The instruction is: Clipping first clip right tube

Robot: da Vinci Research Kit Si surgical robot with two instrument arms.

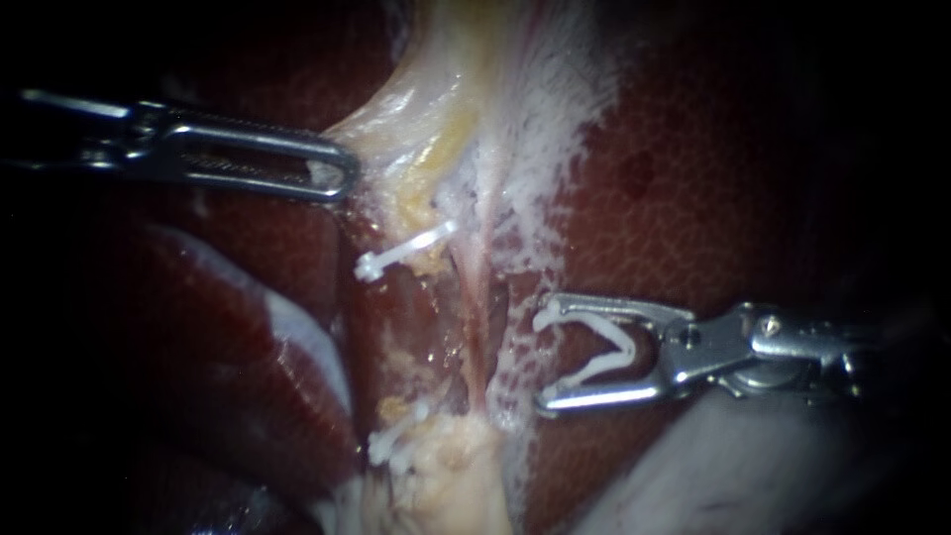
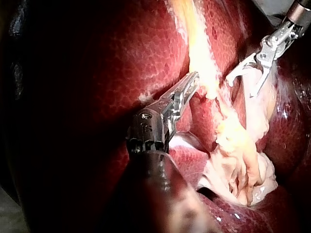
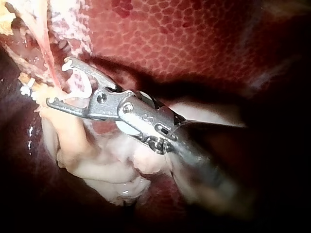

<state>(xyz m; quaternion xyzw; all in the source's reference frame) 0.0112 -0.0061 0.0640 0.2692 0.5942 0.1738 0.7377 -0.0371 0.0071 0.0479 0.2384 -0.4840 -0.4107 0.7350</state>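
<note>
White clip (image 1: 596, 369) sits gripped in right instrument's (image 1: 541, 359) jaws, mid-right; left instrument (image 1: 337, 176) grips tissue (image 1: 401, 119). Closing short would likely miss the tube (image 1: 474, 297).

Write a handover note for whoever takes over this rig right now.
The left instrument is shut on the pale tissue above the tubes.
The right instrument carries an open loaded clip. It sits beside the right tube, not yet around it.
Done: an upper clip and a lower clip sit left of that tube.
Left: probably advance the loaded clip across the right tube, then close it.
</note>
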